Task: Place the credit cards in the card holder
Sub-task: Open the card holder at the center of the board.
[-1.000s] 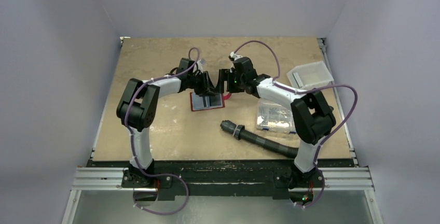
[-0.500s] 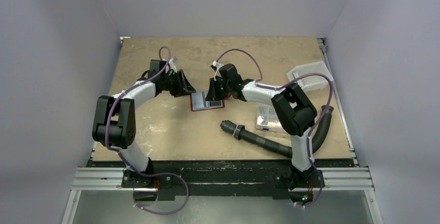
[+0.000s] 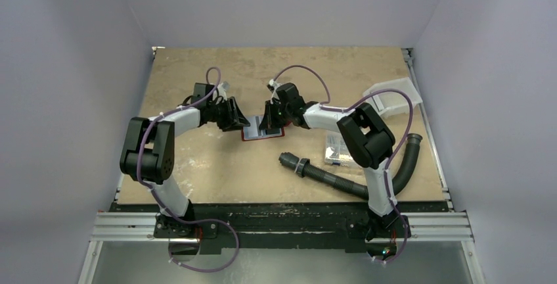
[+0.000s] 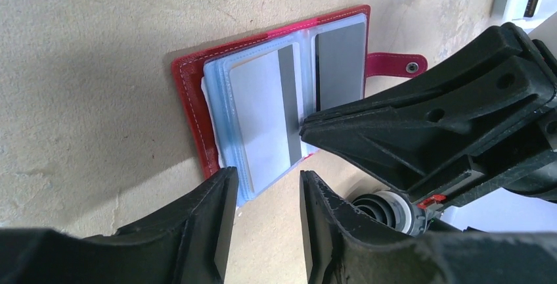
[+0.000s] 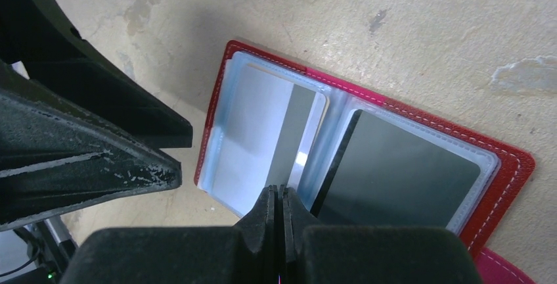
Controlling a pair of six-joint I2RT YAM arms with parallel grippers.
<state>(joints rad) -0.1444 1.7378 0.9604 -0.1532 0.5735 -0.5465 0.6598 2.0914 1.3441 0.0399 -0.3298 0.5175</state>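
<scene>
Inside card holder [image 4: 188,93]: credit cards [image 4: 338,64], sleeved; holder lies open.
Right pincer [image 5: 276,195]: closed, tip on pale card [image 5: 253,133].
Left pincer [image 4: 266,182]: narrowly parted, empty, beside holder.
Technique: press lightly, slide card home.

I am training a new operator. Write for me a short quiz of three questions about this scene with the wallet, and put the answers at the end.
1. True or false: the card holder is folded shut.
2. Which gripper has its jaws pressed together? A) left B) right C) both
3. Count: how many credit cards can you see inside it?

Key
1. False: it lies spread open.
2. B: the right gripper is shut, with its tip down on the open holder. The left gripper stands open.
3. Two: one pale grey, and a dark card on the other side.
</scene>
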